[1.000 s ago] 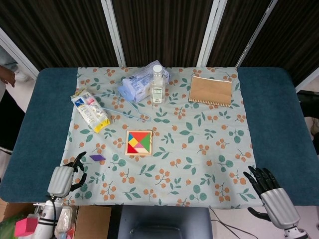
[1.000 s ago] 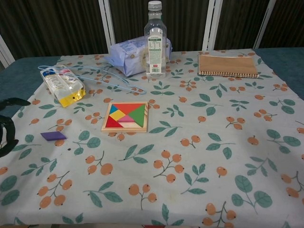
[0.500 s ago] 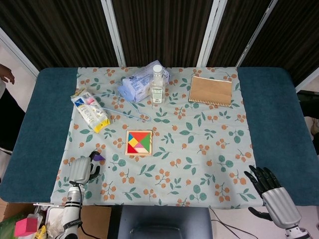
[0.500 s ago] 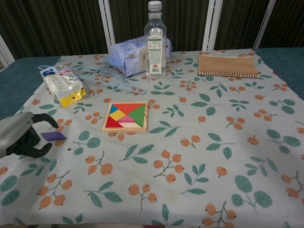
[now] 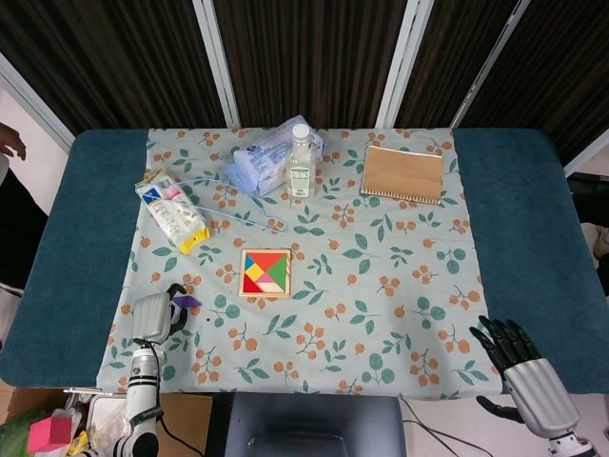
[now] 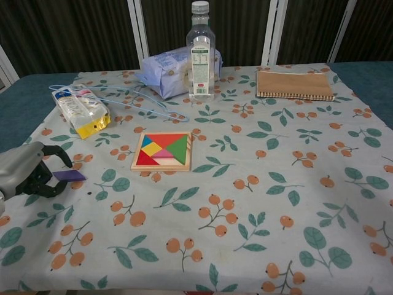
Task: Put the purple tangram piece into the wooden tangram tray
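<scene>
The purple tangram piece [image 5: 187, 302] [image 6: 69, 176] lies flat on the floral cloth, left of the wooden tangram tray [image 5: 265, 273] [image 6: 161, 151], which holds several coloured pieces. My left hand [image 5: 152, 317] [image 6: 27, 172] is at the piece's left end. Its fingers curve around that end, one arching over the far side and the others low on the near side. The piece still rests on the cloth and no grip shows. My right hand [image 5: 523, 367] hovers off the table's near right corner, fingers spread and empty. It does not show in the chest view.
At the back stand a clear bottle [image 5: 300, 162] [image 6: 201, 52] and a blue-white bag [image 5: 259, 164] [image 6: 166, 70]. A brown notebook [image 5: 402, 173] [image 6: 293, 85] lies back right. A snack packet [image 5: 173, 211] [image 6: 81, 112] and a thin blue wire hanger [image 5: 249, 217] [image 6: 123, 98] lie back left.
My left hand came in from the table's left edge to the purple piece and its fingers now curve around the piece's left end. The piece has not moved; the right hand is almost still.
</scene>
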Tool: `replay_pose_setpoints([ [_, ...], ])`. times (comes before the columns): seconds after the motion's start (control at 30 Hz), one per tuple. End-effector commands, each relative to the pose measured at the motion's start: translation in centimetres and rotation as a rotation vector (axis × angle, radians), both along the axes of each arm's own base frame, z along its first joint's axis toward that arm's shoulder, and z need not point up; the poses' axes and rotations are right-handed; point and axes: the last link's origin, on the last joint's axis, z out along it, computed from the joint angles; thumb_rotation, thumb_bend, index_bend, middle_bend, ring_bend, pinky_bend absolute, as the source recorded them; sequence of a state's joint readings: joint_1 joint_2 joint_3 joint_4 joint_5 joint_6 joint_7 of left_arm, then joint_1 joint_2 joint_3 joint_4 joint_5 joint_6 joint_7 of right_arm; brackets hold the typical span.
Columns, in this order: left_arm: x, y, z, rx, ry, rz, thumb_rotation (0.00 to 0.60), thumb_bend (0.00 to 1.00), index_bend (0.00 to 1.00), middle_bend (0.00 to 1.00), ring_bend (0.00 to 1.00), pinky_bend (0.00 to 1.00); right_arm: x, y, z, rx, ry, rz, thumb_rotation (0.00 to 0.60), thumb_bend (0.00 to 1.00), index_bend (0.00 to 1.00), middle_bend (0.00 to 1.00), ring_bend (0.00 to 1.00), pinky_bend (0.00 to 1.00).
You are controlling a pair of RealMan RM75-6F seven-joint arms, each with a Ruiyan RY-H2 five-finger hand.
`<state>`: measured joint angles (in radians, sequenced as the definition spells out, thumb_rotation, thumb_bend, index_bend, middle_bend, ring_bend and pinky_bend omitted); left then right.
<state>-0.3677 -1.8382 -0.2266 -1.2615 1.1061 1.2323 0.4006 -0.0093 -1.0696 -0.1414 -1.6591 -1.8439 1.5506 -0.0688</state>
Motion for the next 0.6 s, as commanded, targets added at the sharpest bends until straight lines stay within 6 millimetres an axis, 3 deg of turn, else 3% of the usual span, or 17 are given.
replay_pose_setpoints([
  [0.03,0.09,0.07,-0.05,0.005,-0.002,-0.003,0.6,0.38,0.41,1.0,1.0,1.0,0.01,0.0,-0.02,0.0,0.001,-0.001,0.6,0.16,0.0,0.0,0.0,0.0],
  [0.43,0.19,0.15,-0.62,-0.009,0.001,0.011,0.6,0.37,0.41,1.0,1.0,1.0,-0.05,0.0,0.08,-0.002,-0.002,-0.005,0.6,0.16,0.0,0.0,0.0,0.0],
  [0.6,0.09,0.32,-0.52,-0.001,-0.002,0.018,0.6,0.37,0.45,1.0,1.0,1.0,-0.04,0.0,0.09,-0.004,-0.004,-0.004,0.6,0.16,0.0,0.0,0.0,0.0],
])
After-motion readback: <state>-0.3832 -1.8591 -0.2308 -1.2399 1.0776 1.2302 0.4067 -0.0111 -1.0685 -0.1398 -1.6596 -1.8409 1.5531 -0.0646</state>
